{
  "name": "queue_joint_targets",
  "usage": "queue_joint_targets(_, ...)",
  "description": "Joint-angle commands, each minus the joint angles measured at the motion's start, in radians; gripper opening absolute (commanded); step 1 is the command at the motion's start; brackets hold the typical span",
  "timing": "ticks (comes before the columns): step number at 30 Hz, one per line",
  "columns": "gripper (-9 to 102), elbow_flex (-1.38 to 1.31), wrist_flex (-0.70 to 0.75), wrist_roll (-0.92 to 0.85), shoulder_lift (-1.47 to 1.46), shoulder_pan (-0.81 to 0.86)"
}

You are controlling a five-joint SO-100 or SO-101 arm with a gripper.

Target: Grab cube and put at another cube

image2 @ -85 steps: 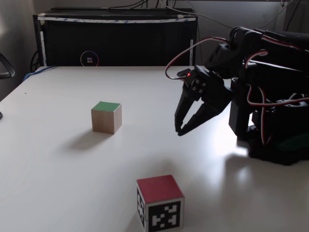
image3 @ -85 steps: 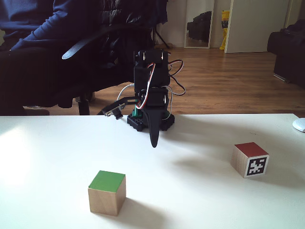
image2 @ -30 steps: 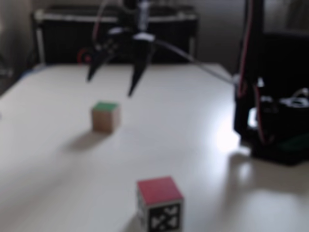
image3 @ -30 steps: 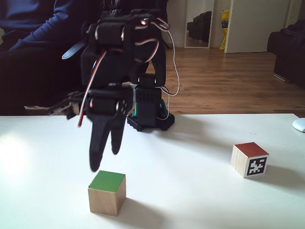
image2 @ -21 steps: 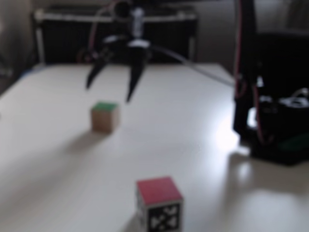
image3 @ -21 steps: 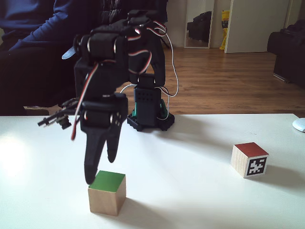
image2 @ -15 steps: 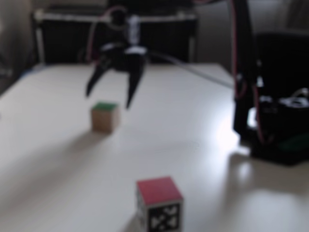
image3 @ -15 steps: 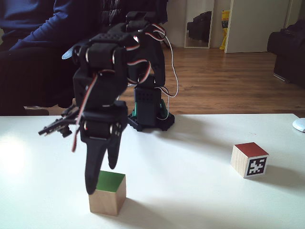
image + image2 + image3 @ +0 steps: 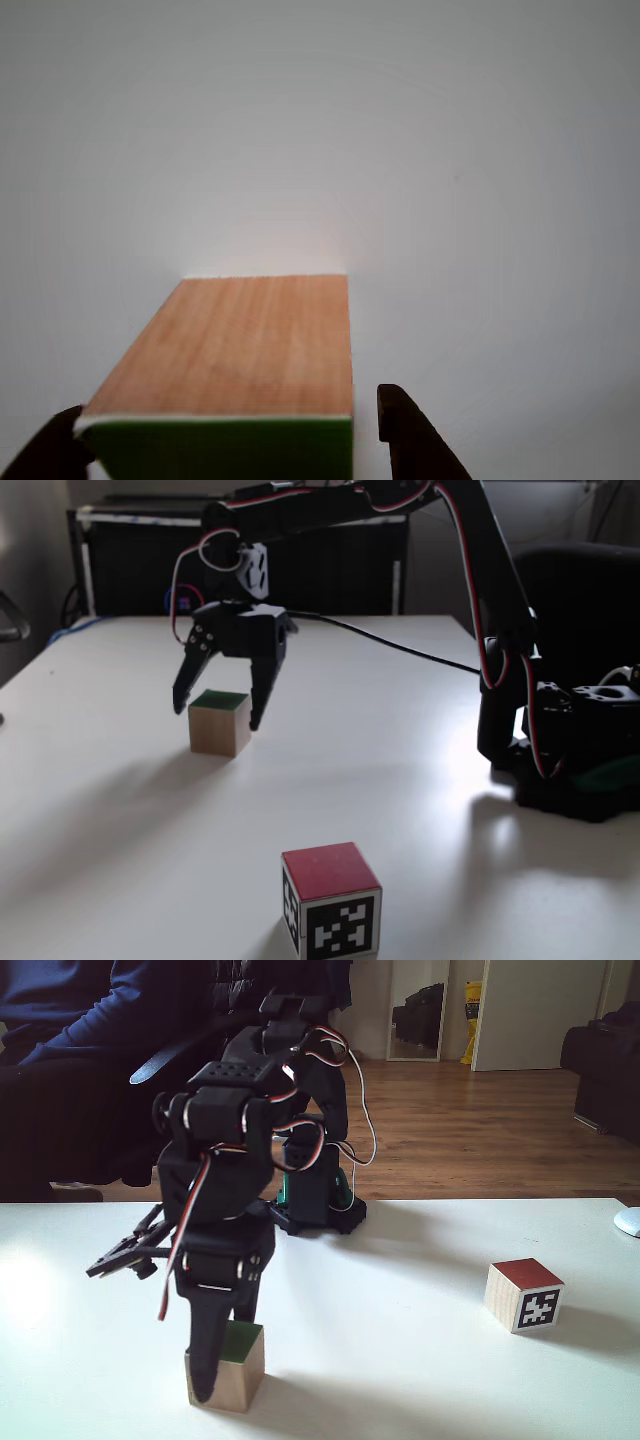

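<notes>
The cube [image 9: 220,723] sits on the white surface [image 9: 400,740], and the end effector [image 9: 217,709] hangs over it with its two fingers spread apart, one on each side of the green top. In a fixed view from the side, the left finger ends level with the cube's upper edge and the right finger [image 9: 262,695] reaches a little lower, just beside the cube's right face; whether either touches the wood cannot be told there.

The other view looks down along the cube [image 9: 235,375]: its wooden side runs away from the camera, the green face lies at the bottom edge, and a dark fingertip [image 9: 405,432] stands on either side, the right one with a thin gap to the cube.

In a fixed view from the front, the end effector [image 9: 218,1360] covers the cube's [image 9: 240,1370] left part, so the spread of the fingers is hidden there. That view shows the other cube [image 9: 524,1295] well off to the cube's right, with a red top and a black-and-white marker. The side view shows this red-topped cube [image 9: 331,897] nearer the camera than the green one.
</notes>
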Motion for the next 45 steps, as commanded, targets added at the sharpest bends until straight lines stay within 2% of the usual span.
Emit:
queue_joint_targets(1, 35, -0.051, 0.006, 0.0, 0.012, -0.006)
queue_joint_targets(10, 15, -0.071, -0.002, 0.011, 0.023, 0.014)
queue_joint_targets(15, 11, -0.031, 0.005, 0.011, 0.109, 0.008)
queue_joint_targets(19, 10, 0.106, -0.003, 0.014, 0.308, -0.046)
queue_joint_targets(30, 9, 0.511, 0.002, 0.115, 0.913, -0.414)
queue_joint_targets(35, 10, 0.515, 0.06, 0.164, 0.933, -0.561)
queue_joint_targets(45, 11, 0.525, 0.067, 0.256, 0.919, -0.844)
